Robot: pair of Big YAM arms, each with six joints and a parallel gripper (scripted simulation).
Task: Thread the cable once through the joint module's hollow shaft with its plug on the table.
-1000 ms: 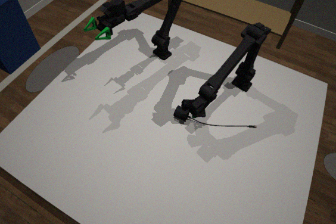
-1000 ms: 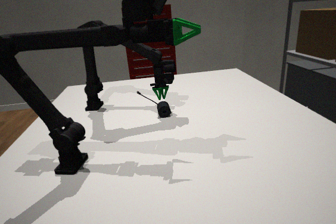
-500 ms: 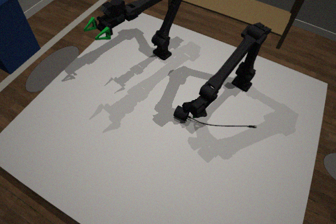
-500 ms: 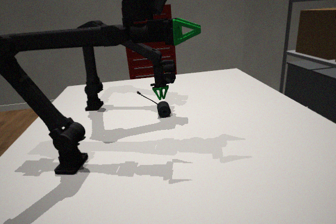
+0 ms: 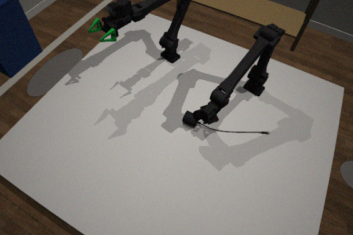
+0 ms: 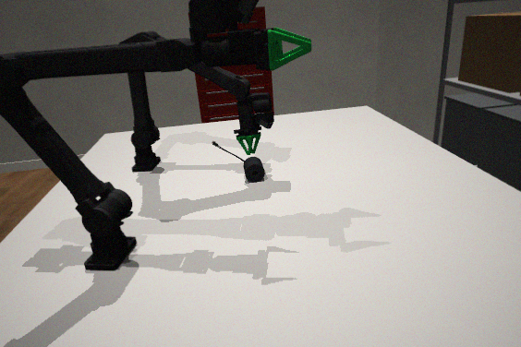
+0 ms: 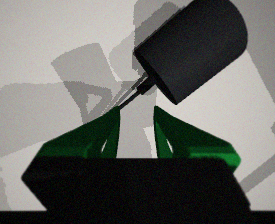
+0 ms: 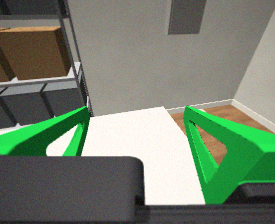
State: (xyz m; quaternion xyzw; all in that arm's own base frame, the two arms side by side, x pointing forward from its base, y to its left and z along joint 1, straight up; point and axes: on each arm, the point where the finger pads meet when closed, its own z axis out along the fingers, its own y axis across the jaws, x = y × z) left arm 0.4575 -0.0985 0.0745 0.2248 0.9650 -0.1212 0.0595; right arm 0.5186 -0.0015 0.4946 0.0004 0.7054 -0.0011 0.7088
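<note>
The dark cylindrical joint module lies on its side on the white table top; it also shows in the exterior view and in the left wrist view. A thin black cable runs from the module's end face across the table to its plug. My left gripper points down just above the cable where it enters the module. Its green fingers stand partly apart, and the cable passes at the tip of one finger. My right gripper is open, empty and raised far from the module.
A blue cabinet stands off the table's far left. A wooden bench stands behind the arm bases. A red drawer unit and a shelf with a cardboard box stand beyond the table.
</note>
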